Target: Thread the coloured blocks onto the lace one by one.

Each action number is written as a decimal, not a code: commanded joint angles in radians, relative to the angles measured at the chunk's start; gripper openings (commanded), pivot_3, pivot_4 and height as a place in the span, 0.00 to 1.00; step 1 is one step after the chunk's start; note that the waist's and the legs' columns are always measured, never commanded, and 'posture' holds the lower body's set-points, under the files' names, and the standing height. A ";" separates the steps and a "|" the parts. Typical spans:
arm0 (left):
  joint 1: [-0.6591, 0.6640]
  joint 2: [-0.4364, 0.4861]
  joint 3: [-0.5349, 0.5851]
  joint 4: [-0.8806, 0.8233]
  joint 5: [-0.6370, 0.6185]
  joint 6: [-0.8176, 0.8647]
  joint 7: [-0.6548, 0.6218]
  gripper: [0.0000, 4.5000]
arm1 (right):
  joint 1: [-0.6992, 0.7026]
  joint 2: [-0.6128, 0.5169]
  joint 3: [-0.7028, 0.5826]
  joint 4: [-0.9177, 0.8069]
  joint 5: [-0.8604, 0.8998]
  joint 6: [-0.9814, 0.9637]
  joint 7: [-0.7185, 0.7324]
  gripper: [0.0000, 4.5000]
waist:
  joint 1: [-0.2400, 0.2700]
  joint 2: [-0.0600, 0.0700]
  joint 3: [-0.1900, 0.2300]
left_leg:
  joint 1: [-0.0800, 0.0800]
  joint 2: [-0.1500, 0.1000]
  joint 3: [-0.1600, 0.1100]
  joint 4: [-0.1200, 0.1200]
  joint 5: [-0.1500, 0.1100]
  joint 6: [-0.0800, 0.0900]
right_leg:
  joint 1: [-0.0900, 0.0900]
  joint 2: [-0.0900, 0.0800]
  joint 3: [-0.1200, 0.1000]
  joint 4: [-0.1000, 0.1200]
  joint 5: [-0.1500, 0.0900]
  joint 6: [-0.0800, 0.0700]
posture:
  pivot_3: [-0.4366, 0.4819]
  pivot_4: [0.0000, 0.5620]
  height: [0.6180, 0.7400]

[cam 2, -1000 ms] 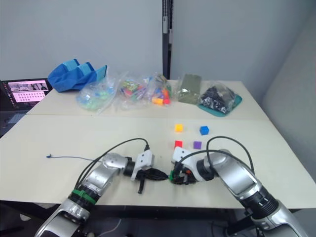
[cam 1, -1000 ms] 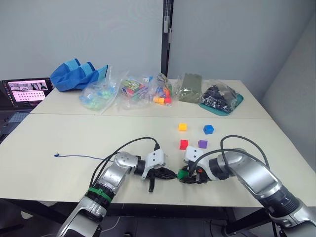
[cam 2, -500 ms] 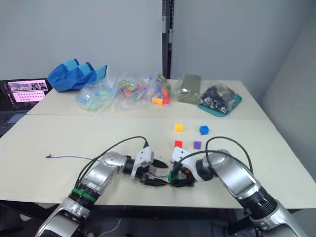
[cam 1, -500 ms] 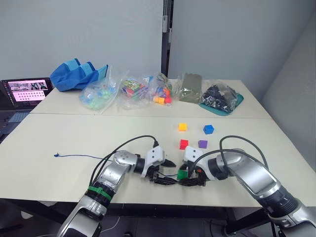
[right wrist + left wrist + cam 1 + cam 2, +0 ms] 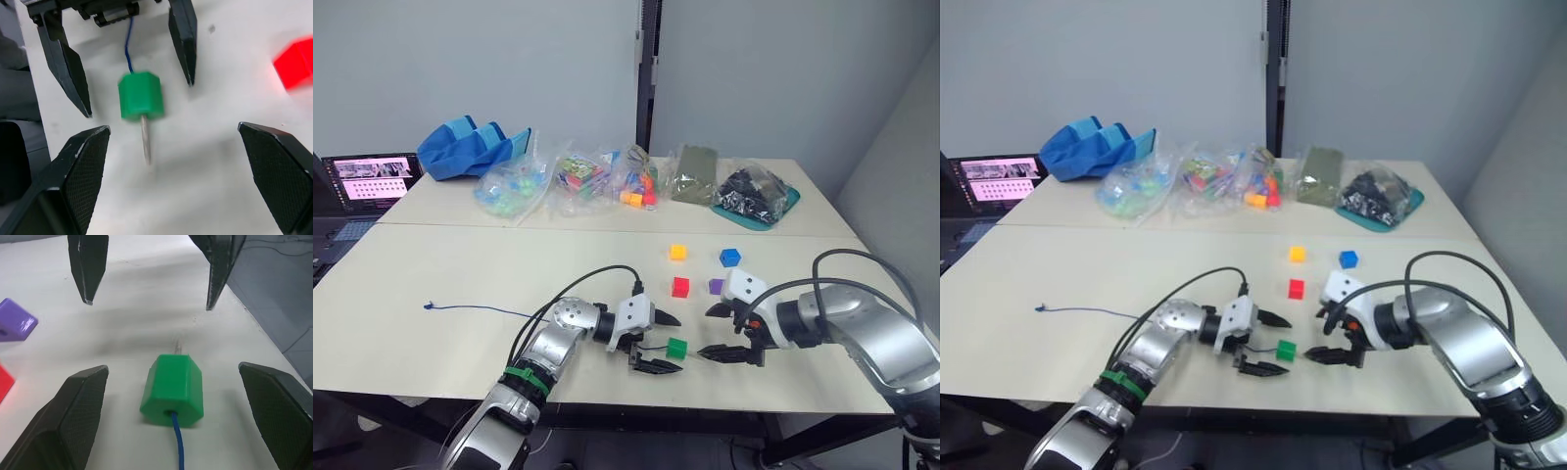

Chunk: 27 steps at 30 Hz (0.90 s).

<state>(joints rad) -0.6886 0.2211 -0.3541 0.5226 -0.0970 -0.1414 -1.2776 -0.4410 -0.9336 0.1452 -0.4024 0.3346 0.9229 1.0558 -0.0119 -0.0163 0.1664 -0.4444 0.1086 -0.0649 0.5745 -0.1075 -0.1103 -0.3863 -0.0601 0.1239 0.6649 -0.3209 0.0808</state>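
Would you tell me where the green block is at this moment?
The green block lies on the table near its front edge, between the open left gripper and open right gripper, with the lace threaded through it.

Grey walls (image 5: 509,69); 2 pale tables (image 5: 460,264) pushed together.

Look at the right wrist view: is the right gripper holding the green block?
No: the green block lies free on the table, threaded on the lace, beyond the open fingers of the right gripper.
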 commanded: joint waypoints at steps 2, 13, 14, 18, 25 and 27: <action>-0.054 -0.027 -0.006 0.079 0.021 -0.069 -0.013 1.00 | 0.061 -0.030 -0.035 -0.065 -0.009 -0.020 -0.050 0.98 | -0.003 0.000 0.000 | 0.000 0.000 0.000 0.000 0.000 0.000 | 0.000 0.000 0.000 0.000 0.000 0.000 | 0.48 0.27 1.00; -0.115 -0.049 -0.015 0.207 0.052 -0.143 -0.050 0.29 | 0.138 0.038 0.035 -0.073 -0.101 -0.188 -0.167 1.00 | -0.003 0.000 0.000 | 0.000 0.000 0.000 0.000 0.000 0.000 | 0.000 0.000 0.000 0.000 0.000 0.000 | 0.48 0.27 1.00; -0.115 -0.051 -0.017 0.210 0.055 -0.146 -0.054 0.29 | 0.142 0.042 0.043 -0.064 -0.112 -0.201 -0.169 1.00 | -0.003 0.000 0.000 | 0.000 0.000 0.000 0.000 0.000 0.000 | 0.000 0.000 0.000 0.000 0.000 0.000 | 0.48 0.27 1.00; -0.116 -0.047 -0.011 0.217 0.059 -0.149 -0.066 0.29 | 0.147 0.061 0.069 -0.037 -0.131 -0.240 -0.170 1.00 | -0.002 0.000 0.000 | 0.000 0.000 0.000 0.000 0.000 0.000 | 0.000 0.000 0.000 0.000 0.000 0.000 | 0.48 0.27 1.00; -0.104 -0.033 -0.005 0.213 0.063 -0.149 -0.069 0.29 | 0.135 0.095 0.099 0.025 -0.153 -0.272 -0.161 0.67 | -0.004 0.000 0.000 | 0.000 0.000 0.000 0.000 0.000 0.000 | 0.000 0.000 0.000 0.000 0.000 0.000 | 0.48 0.27 1.00; -0.102 -0.033 -0.004 0.214 0.064 -0.148 -0.066 0.29 | 0.132 0.100 0.104 0.039 -0.155 -0.280 -0.157 0.52 | -0.005 0.000 0.000 | 0.001 0.000 0.000 0.000 0.000 0.000 | 0.001 0.000 0.000 0.000 0.000 0.000 | 0.48 0.27 1.00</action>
<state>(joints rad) -0.7915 0.1847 -0.3587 0.7418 -0.0410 -0.2841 -1.3358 -0.3009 -0.8332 0.2450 -0.3744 0.1991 0.6552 0.9022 -0.0168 -0.0164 0.1664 -0.4436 0.1085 -0.0653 0.5744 -0.1073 -0.1105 -0.3854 -0.0600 0.1238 0.6652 -0.3209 0.0809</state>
